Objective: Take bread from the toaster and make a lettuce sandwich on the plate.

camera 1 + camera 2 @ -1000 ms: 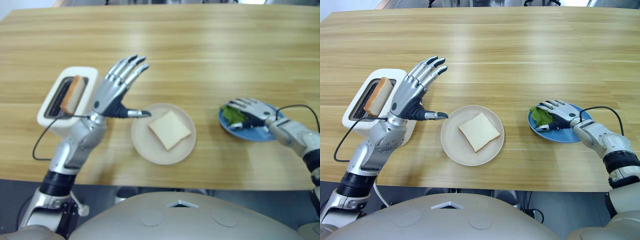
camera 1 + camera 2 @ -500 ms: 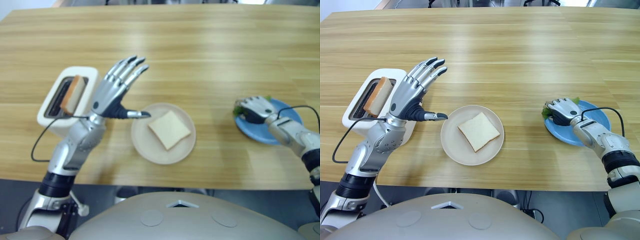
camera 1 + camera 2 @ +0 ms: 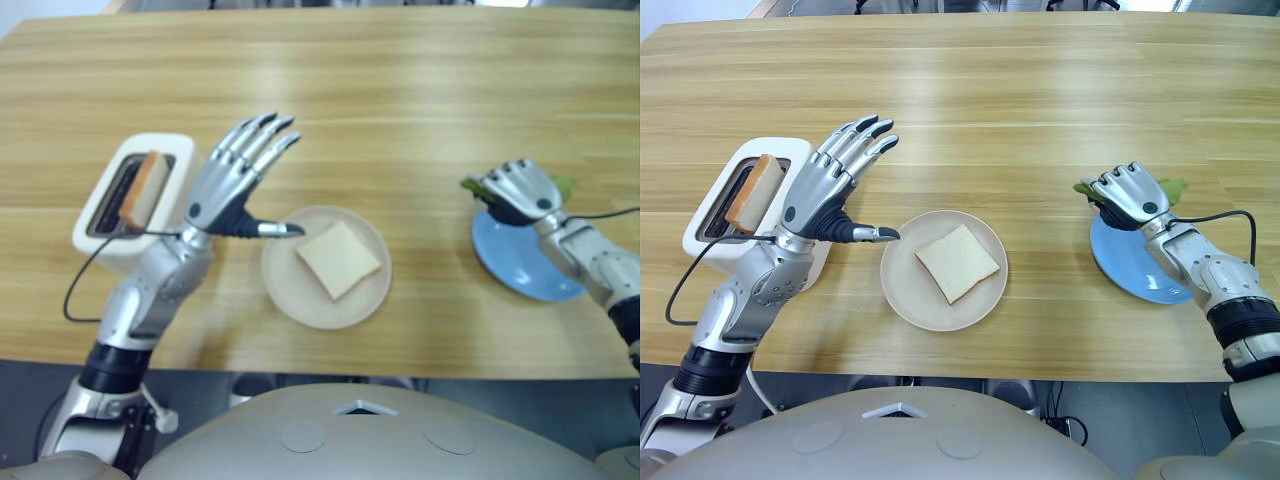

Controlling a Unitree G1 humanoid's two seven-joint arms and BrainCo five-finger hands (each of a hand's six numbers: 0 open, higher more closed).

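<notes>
A slice of bread [image 3: 957, 263] lies on the beige plate [image 3: 910, 297] at the table's front centre. A white toaster [image 3: 710, 215] at the left holds a second slice [image 3: 752, 190] standing up in its slot. My left hand [image 3: 832, 183] hangs open between the toaster and the plate, fingers spread, holding nothing. At the right, my right hand [image 3: 1127, 196] is shut on a green lettuce leaf [image 3: 1172, 188], lifted just above the far left rim of the blue plate [image 3: 1135, 272].
A black cable [image 3: 685, 282] runs from my left wrist back to my left forearm. Another cable [image 3: 1230, 216] loops by my right wrist. The wooden table [image 3: 1020, 100] stretches bare behind the plates.
My right hand closed on the lettuce and raised it off the blue plate. The blue plate slid to the right. The left hand stayed put.
</notes>
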